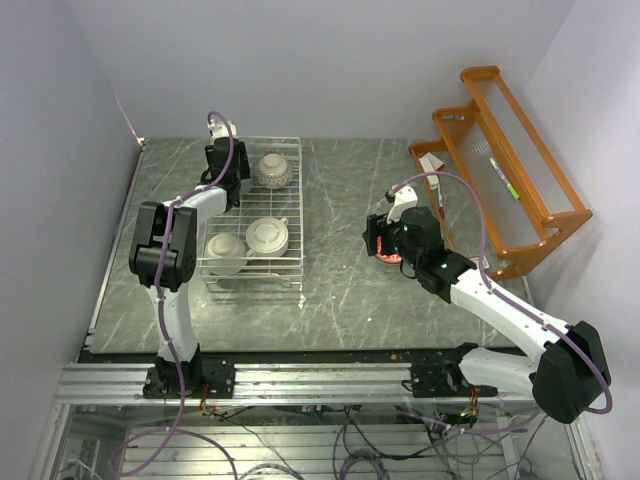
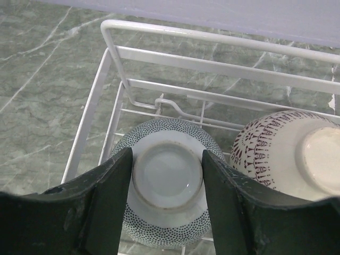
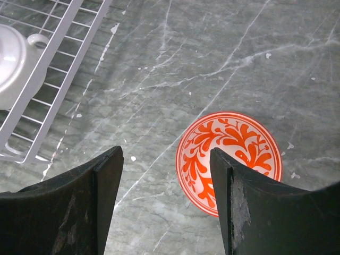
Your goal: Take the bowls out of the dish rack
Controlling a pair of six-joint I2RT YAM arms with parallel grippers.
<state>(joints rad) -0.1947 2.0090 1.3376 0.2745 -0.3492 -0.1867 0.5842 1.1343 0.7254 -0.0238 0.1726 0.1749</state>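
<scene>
The left hand [image 2: 167,159] is inside the rectangular white wire dish rack [image 2: 159,56], at its far left corner. Its two black fingers [image 2: 109,202] are set narrow on the raised foot ring of an upturned white ceramic bowl speckled with dark dots [image 2: 167,183] — one finger against each side of the ring. The dotted bowl rests on the rack's wires. Just beside it, to this hand's right, sits a second upturned bowl, cream with a maroon dash pattern [image 2: 265,149]. Nearer the arm bases than the hand, the rack holds two more: a cream bowl with a small handle [image 1: 268,236] and a pale round bowl [image 1: 226,250] to its left.

The right hand [image 3: 166,154] hovers wide and empty over the grey marbled surface [image 3: 239,64]. Below it, partly hidden by its right finger, lies a round bowl patterned with orange-red and white foliage [image 3: 228,154] — outside the rack, which lies to that hand's left.
</scene>
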